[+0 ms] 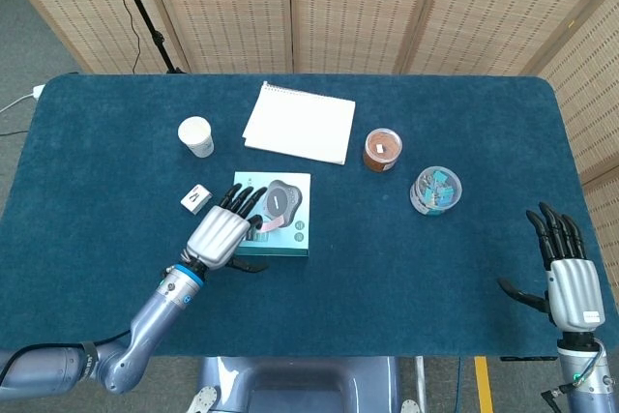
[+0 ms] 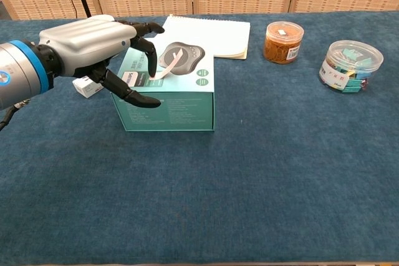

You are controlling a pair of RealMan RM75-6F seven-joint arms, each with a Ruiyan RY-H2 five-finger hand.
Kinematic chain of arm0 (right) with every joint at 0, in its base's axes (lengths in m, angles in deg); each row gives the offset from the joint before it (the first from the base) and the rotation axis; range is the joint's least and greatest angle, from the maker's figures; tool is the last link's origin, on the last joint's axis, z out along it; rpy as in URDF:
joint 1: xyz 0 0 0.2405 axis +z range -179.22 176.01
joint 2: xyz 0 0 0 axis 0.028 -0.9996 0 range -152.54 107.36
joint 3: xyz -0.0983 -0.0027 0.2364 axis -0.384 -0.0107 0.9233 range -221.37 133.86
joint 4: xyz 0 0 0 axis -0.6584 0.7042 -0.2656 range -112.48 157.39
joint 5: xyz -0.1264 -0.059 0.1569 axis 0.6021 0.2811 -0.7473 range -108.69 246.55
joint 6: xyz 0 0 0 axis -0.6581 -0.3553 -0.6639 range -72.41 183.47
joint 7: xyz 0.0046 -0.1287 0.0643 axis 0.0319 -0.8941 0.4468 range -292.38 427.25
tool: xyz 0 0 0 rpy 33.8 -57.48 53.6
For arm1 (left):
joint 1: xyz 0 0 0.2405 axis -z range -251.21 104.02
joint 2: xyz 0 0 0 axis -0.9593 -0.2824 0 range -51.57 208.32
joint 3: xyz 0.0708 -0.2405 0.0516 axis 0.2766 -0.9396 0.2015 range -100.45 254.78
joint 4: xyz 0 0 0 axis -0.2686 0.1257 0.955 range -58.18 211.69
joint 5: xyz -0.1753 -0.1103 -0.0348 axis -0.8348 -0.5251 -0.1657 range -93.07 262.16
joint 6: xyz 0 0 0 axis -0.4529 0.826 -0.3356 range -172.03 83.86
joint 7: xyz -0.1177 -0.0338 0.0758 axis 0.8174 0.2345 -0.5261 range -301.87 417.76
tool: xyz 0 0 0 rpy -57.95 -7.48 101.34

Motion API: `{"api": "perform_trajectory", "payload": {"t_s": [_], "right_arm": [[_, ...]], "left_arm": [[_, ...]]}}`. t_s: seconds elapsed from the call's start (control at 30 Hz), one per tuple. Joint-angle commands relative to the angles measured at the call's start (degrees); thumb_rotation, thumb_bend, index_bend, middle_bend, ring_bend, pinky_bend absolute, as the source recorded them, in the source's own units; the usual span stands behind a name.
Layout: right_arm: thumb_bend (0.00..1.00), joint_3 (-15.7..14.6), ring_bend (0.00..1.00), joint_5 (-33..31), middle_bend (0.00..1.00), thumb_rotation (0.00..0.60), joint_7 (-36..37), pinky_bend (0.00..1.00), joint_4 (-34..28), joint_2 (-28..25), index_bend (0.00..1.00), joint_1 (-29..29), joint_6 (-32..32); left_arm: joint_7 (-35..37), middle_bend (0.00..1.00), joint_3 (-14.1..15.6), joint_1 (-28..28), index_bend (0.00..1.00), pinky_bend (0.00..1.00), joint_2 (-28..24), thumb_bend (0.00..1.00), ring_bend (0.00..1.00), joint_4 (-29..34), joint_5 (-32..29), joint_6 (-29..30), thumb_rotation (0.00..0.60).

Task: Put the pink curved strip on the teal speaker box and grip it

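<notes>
The teal speaker box (image 1: 293, 230) (image 2: 177, 110) stands left of the table's middle. On its top lies the pink curved strip (image 1: 272, 223) (image 2: 168, 63), arching over the printed grey speaker picture. My left hand (image 1: 221, 232) (image 2: 87, 45) hovers over the box's left part with its fingers spread. One of its fingertips (image 2: 150, 66) touches the strip's near end, while the thumb reaches out in front of the box's front face. I cannot see any pinch on the strip. My right hand (image 1: 566, 268) is open near the table's right front corner, holding nothing.
A white notepad (image 1: 300, 123) (image 2: 215, 32) lies behind the box. A white cup (image 1: 196, 136) and a small white box (image 1: 195, 199) (image 2: 84, 86) are to the left. A brown-filled jar (image 1: 382, 149) (image 2: 283, 42) and a jar of coloured clips (image 1: 435, 191) (image 2: 349, 65) stand to the right.
</notes>
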Motion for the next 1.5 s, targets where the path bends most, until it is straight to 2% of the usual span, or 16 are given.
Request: {"api": "perform_trajectory", "payload": {"t_s": [0.03, 0.7, 1.33, 1.5], "right_arm": [[0.0, 0.0, 0.0, -0.1, 0.0, 0.6, 0.1, 0.0, 0.0, 0.0, 0.0, 0.0, -0.1], [0.0, 0.1, 0.0, 0.0, 0.0, 0.6, 0.2, 0.0, -0.3, -0.2, 0.0, -0.1, 0.1], [0.0, 0.0, 0.0, 0.1, 0.0, 0.6, 0.0, 0.0, -0.5, -0.2, 0.0, -0.1, 0.1], [0.0, 0.0, 0.0, 0.0, 0.0, 0.6, 0.1, 0.0, -0.5, -0.2, 0.0, -0.1, 0.0]], "left_arm": [[-0.2, 0.0, 0.1, 0.0, 0.44, 0.0, 0.0, 0.0, 0.0, 0.2, 0.2, 0.0, 0.26], [0.1, 0.0, -0.3, -0.2, 0.44, 0.0, -0.5, 0.0, 0.0, -0.7, -0.7, 0.1, 0.258], [0.1, 0.0, 1.1, -0.4, 0.44, 0.0, -1.3, 0.0, 0.0, 1.8, 0.9, -0.4, 0.259], [0.3, 0.0, 0.7, -0.7, 0.44, 0.0, -1.9, 0.0, 0.0, 2.7, 1.6, 0.6, 0.259]]}}
